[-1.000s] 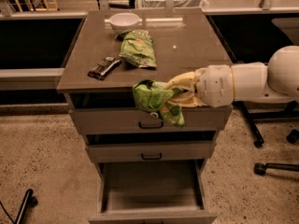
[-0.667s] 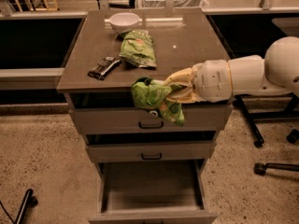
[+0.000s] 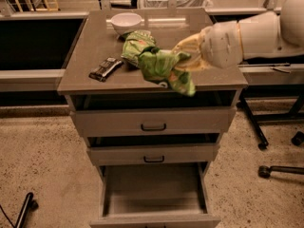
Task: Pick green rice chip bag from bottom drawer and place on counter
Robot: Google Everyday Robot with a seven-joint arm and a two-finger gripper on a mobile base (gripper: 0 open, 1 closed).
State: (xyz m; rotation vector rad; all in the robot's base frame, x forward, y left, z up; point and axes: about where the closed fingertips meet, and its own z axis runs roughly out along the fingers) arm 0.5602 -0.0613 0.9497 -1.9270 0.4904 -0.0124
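My gripper point(image 3: 179, 61) reaches in from the right and is shut on the green rice chip bag point(image 3: 164, 69). It holds the bright green wrinkly bag above the front middle of the counter point(image 3: 95, 46), with the bag's lower corner hanging past the front edge. The bottom drawer point(image 3: 154, 189) is pulled open below and its pale grey floor shows nothing inside.
A flatter paler green bag point(image 3: 135, 44) lies on the counter just behind the held bag. A white bowl point(image 3: 126, 22) stands at the back. A dark snack bar point(image 3: 105, 69) lies at the left. Two partly open drawers with black handles point(image 3: 153, 126) sit above the open one. Chair casters point(image 3: 263, 170) stand at the right.
My gripper has lifted the green rice chip bag from in front of the top drawer up over the counter's front part.
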